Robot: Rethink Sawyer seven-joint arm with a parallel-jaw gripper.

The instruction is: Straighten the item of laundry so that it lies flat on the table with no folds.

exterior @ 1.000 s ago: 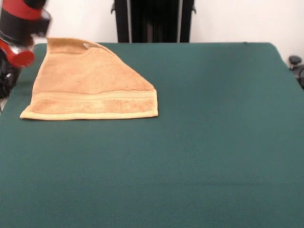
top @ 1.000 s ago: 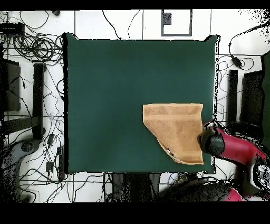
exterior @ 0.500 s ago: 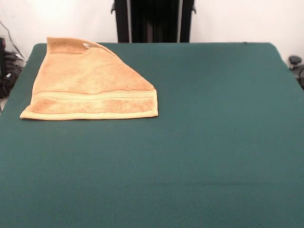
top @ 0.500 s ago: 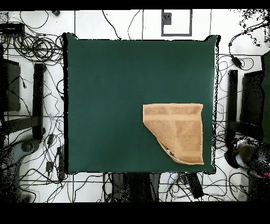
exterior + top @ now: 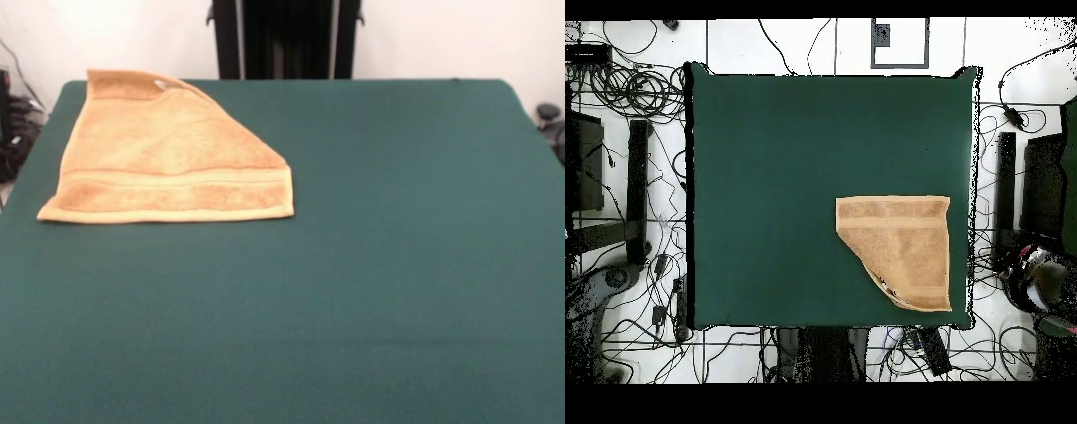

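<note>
- The towel [image 5: 168, 150] is lying on the green surface [image 5: 397, 265], close to one corner of it. In the front view that is the far left corner.
- In the overhead view the towel [image 5: 905, 250] is sitting at the lower right of the surface [image 5: 785, 180], near the right-hand edge and just short of the bottom edge.
- It is not lying fully flat. One corner is turned over onto the cloth, leaving a long slanting edge, so the outline is showing five uneven sides instead of a rectangle.
- The straight hemmed end with the woven band [image 5: 177, 181] is facing the front camera and is lying smooth against the surface.
- A small white tag [image 5: 161, 86] is showing near the far narrow end, beside the top of the slanting fold.
- The gripper [image 5: 1037, 285] is showing only in the overhead view, as a blurred shape off the surface, over the floor to the right. It is well apart from the towel and is touching nothing on the surface.
- I cannot tell whether it is clenched or released.
- Loose cables [image 5: 635, 90] are trailing over the pale floor around the surface.
</note>
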